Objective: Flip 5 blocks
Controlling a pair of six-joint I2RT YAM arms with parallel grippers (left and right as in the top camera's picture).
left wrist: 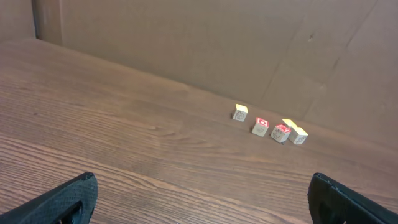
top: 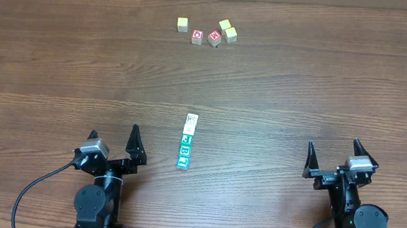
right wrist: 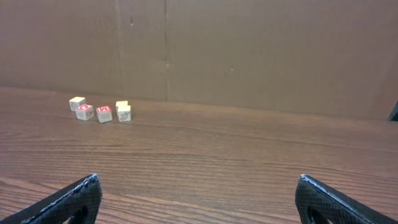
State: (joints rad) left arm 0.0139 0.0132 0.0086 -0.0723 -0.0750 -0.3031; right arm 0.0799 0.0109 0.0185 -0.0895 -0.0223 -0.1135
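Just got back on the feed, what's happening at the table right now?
Nothing is being handled at this moment. Both arms sit at the near edge, with the left gripper and right gripper open and empty. The row of small printed blocks, white at the far end and teal toward the arms, lies mid-table between them, untouched. A cluster of yellow and red-faced cubes sits at the far side.

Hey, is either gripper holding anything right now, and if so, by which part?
Nothing is held. The left gripper and right gripper are both open and empty, well apart from the row of blocks between them.
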